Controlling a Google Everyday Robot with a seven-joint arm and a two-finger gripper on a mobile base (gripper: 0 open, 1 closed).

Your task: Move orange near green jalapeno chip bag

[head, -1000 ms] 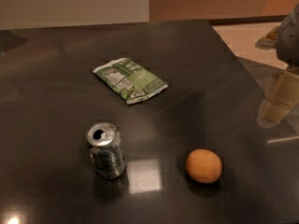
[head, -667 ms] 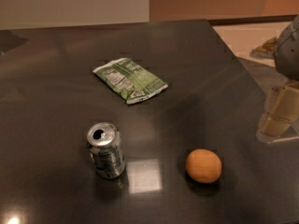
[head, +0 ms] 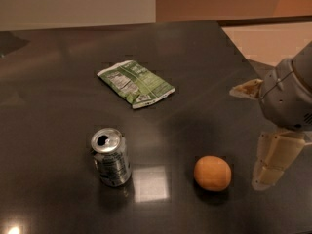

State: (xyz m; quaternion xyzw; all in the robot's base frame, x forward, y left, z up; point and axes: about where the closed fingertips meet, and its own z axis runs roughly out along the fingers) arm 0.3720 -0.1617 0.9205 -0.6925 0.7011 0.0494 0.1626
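Note:
The orange (head: 212, 173) sits on the dark table (head: 58, 82) at the front right. The green jalapeno chip bag (head: 136, 83) lies flat near the table's middle, label side up, well behind and to the left of the orange. My gripper (head: 272, 161) hangs at the right edge of the camera view, just right of the orange and a little apart from it. It holds nothing that I can see.
A silver soda can (head: 111, 156) stands upright at the front left, left of the orange and in front of the bag. The table's right edge (head: 243, 57) runs diagonally behind my gripper, with a light floor beyond it.
My gripper has moved down and slightly left in the view, closer to the orange. The orange, the bag and the can have not moved.

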